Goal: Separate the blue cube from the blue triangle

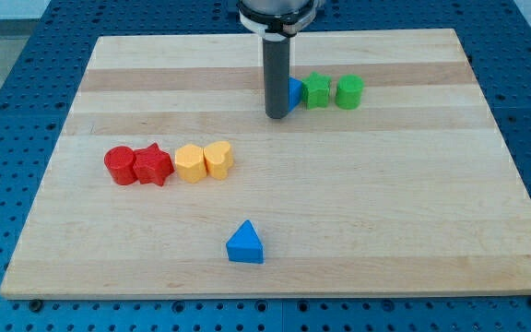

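The blue cube (295, 91) sits near the view's top centre, mostly hidden behind my dark rod. My tip (277, 115) rests on the board at the cube's left side, touching or nearly touching it. The blue triangle (245, 243) lies far below it, near the view's bottom centre, well apart from the cube and the tip.
A green block (317, 90) touches the blue cube's right side, with a second green block (349, 91) just right of it. At the view's left is a row: red cylinder (118, 165), red star (153, 165), yellow block (190, 162), yellow heart (218, 158). The wooden board (385, 231) ends in blue pegboard.
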Controlling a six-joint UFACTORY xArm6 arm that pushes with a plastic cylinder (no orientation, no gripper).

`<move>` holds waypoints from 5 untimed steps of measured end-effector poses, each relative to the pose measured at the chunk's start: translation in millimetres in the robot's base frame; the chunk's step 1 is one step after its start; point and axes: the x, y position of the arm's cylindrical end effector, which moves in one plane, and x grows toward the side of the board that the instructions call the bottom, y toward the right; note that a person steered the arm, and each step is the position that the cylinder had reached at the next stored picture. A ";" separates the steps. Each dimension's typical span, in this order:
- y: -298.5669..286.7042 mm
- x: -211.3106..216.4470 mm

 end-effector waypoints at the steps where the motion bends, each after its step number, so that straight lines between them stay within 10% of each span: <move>1: -2.1 4.7; 5: -8.2 -15.1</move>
